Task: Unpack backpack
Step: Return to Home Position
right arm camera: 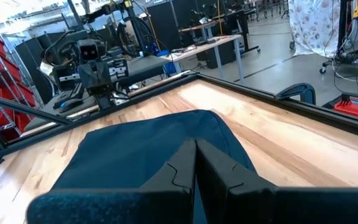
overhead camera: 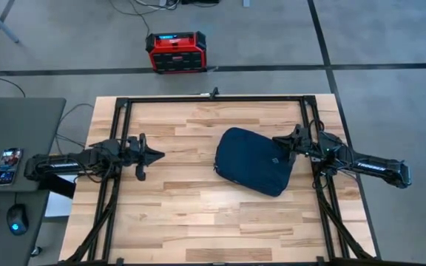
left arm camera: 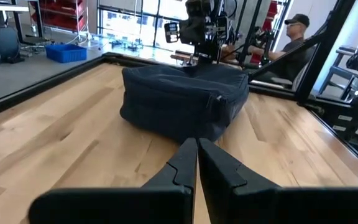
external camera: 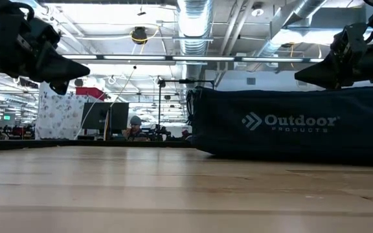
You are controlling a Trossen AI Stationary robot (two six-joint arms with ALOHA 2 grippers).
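Backpack (overhead camera: 254, 161) is lying right of counter (overhead camera: 176, 214) centre. Left gripper (overhead camera: 157, 155) is hovering closed near left edge; right gripper (overhead camera: 277, 140) is hovering closed just above backpack.

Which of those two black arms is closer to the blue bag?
The right arm's fingers, shut, hover at the edge of the backpack; the left arm's fingers hang well apart from it across the table.

Backpack (external camera: 290, 129) on the table (external camera: 141, 188), both tools in the air.
The dark backpack lies on the wooden table, its white logo (external camera: 290, 122) facing me. The right tool (external camera: 306, 76) hangs just above its top; the left tool (external camera: 76, 68) hovers well apart, across the table.
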